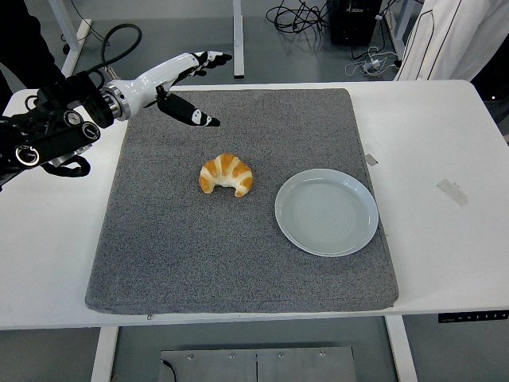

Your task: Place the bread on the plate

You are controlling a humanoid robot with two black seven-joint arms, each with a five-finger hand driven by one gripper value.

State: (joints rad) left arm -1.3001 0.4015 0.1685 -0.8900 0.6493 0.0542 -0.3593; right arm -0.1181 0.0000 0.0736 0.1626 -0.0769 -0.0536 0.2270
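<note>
Left robot hand (184, 83): fingers spread, thumb apart below, holding nothing, poised over the far left corner of the grey mat (159, 263). Croissant (226, 174): lying mid-mat, horns toward the near edge, well apart from the hand, untouched. Pale blue plate (327, 236): empty, just right of the croissant. White desk (445, 239): under all. Advised approach: descend from above, close fingers across the thick middle with light pressure, since pastry likely crushes; lift clear before carrying rightward.

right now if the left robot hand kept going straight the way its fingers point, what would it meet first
Nothing, apparently: the left robot hand points right along the grey mat's far edge, passing behind the croissant and plate. Height is unclear.
</note>
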